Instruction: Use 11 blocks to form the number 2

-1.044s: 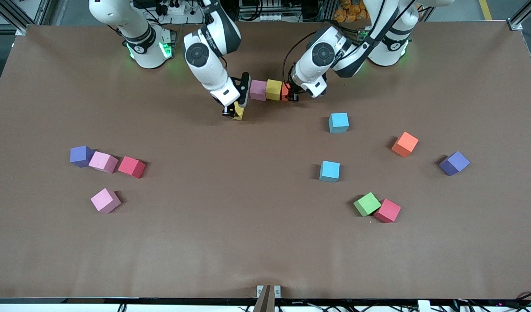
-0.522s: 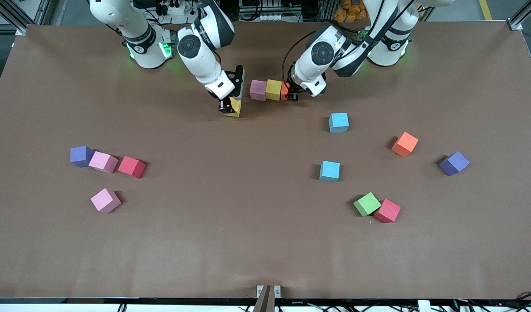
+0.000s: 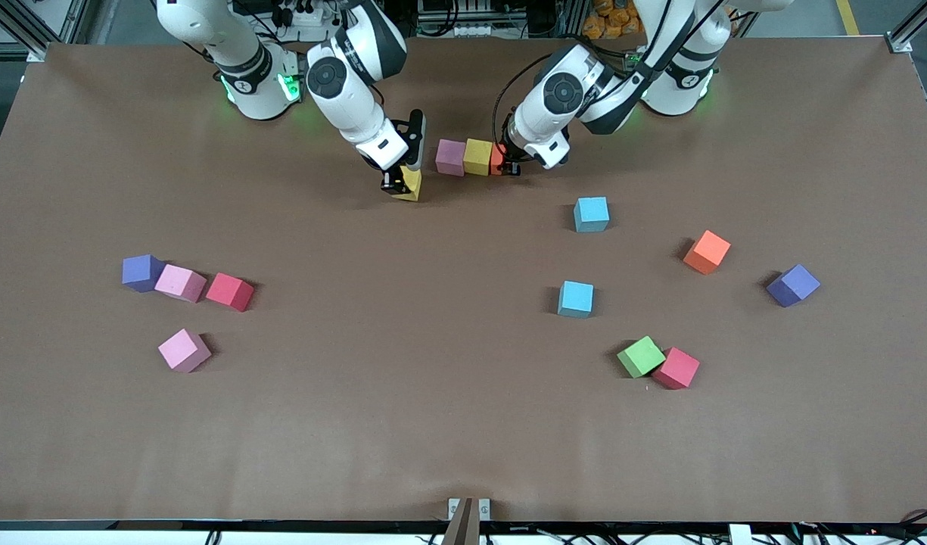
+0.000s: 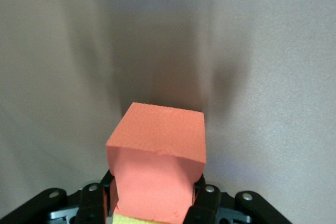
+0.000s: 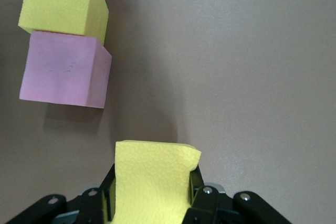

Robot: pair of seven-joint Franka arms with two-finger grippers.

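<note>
A short row is started near the robots' bases: a pink block [image 3: 450, 157], a yellow block [image 3: 477, 157] touching it, and a red-orange block [image 3: 498, 160] touching the yellow one at the left arm's end of the row. The left end effector [image 3: 511, 168] is clenched on that red-orange block [image 4: 157, 169], which shows between its fingers [image 4: 202, 205] in the left wrist view. The right end effector [image 3: 393, 186] grasps a second yellow block [image 3: 412, 184], tilted, low over the surface [image 3: 433, 424] just beside the pink block's end of the row and slightly nearer the front camera. In the right wrist view this held yellow block [image 5: 152, 182] is apart from the row's pink block [image 5: 65, 71] and yellow block [image 5: 63, 6].

The rest of the blocks are loose. Toward the left arm's end: a light blue block [image 3: 591, 213], a second light blue block [image 3: 576, 299] nearer the camera, an orange block [image 3: 707, 251], and a green block [image 3: 641, 356] touching a red block [image 3: 676, 369]. A purple cube [image 3: 793, 284] sits near the orange block, toward that same end.

Toward the right arm's end: another purple cube [image 3: 142, 272] touching a pink block [image 3: 180, 283], a red block [image 3: 230, 291] just beside that, and a lone pink block [image 3: 184, 350] nearer the camera.
</note>
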